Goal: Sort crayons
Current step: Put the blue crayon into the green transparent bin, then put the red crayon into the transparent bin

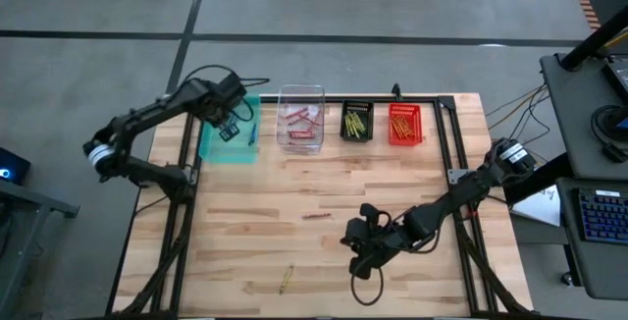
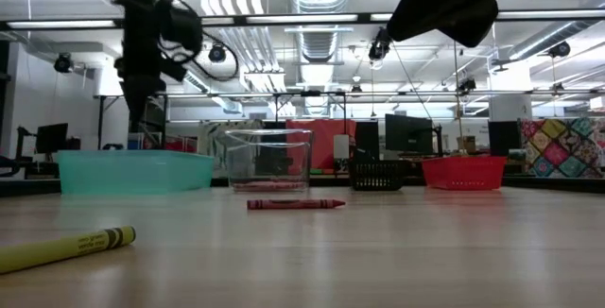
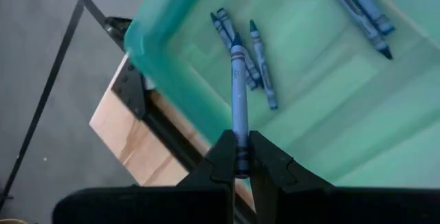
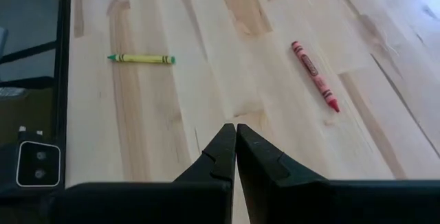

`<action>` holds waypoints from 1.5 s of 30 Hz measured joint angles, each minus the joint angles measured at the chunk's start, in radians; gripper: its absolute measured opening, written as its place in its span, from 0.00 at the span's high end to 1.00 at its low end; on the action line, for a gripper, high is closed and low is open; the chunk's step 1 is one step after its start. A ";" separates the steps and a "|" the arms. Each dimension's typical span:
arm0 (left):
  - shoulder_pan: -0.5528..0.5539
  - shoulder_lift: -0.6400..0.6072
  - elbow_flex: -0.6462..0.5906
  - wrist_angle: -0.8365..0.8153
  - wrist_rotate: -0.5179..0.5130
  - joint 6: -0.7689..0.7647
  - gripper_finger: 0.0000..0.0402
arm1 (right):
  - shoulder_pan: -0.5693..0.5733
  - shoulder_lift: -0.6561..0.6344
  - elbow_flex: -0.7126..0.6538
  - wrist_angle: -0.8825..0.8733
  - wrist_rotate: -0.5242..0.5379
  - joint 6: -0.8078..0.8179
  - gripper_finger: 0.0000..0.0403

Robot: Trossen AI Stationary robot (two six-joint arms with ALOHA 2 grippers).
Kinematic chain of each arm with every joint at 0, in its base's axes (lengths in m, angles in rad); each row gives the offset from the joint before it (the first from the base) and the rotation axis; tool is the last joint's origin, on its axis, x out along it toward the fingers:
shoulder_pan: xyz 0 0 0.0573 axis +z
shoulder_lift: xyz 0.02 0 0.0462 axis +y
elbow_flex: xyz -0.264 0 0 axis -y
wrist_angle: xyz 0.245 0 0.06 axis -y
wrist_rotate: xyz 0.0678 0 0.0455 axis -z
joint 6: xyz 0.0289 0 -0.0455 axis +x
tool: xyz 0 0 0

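Observation:
My left gripper (image 1: 232,124) hangs above the teal bin (image 1: 228,143) at the table's far left, shut on a blue crayon (image 3: 238,90). Several blue crayons (image 3: 258,59) lie in the teal bin. My right gripper (image 1: 355,251) is shut and empty above the table's near middle. A red crayon (image 1: 316,216) lies flat on the table's middle; it also shows in the right wrist view (image 4: 315,75). A yellow crayon (image 1: 286,279) lies flat near the front edge and shows in the right wrist view (image 4: 141,58). My left gripper pinches the blue crayon by its blunt end (image 3: 240,157) between its two fingers. The crayon sticks out beyond the fingertips, in line with the fingers, its tip (image 3: 236,40) over the teal bin, lifted clear.
A clear bin (image 1: 300,117) with red crayons, a black bin (image 1: 356,121) with yellow ones and a red bin (image 1: 404,124) with orange ones stand in a row along the far edge. Black frame rails (image 1: 446,153) run along the table's sides.

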 joint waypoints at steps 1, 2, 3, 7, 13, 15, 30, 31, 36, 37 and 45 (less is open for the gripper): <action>0.009 0.026 0.000 0.018 0.000 0.010 1.00 | 0.000 -0.002 0.000 0.001 0.000 -0.005 0.98; 0.015 0.052 0.000 0.032 0.000 0.021 1.00 | 0.000 -0.002 0.000 0.001 0.000 -0.010 0.98; 0.019 0.076 0.000 0.044 0.000 0.029 1.00 | 0.000 -0.002 0.000 0.000 0.000 -0.013 0.98; 0.025 0.156 -0.001 0.108 0.000 0.044 1.00 | 0.000 -0.003 0.000 -0.012 0.000 -0.018 0.98; 0.025 0.243 -0.001 0.179 -0.001 0.052 1.00 | 0.000 -0.003 0.000 -0.013 0.000 -0.022 0.98; 0.025 0.269 -0.001 0.194 -0.001 0.052 1.00 | 0.000 -0.003 0.000 -0.013 0.000 -0.022 0.98; 0.025 0.330 -0.001 0.245 -0.008 0.033 0.82 | 0.000 -0.003 0.000 -0.012 0.000 -0.022 0.98; 0.025 0.330 -0.001 0.245 -0.008 0.033 0.81 | 0.000 -0.003 0.001 -0.012 0.000 -0.022 0.98; 0.017 0.308 -0.001 0.242 -0.007 0.013 0.76 | -0.002 -0.003 0.001 -0.011 0.000 -0.020 0.98; 0.010 0.293 -0.001 0.236 -0.001 0.004 0.76 | -0.005 -0.003 0.002 -0.011 0.000 -0.020 0.98; -0.096 0.059 -0.014 0.232 0.053 -0.078 0.76 | -0.049 -0.003 0.002 -0.011 -0.003 -0.018 0.98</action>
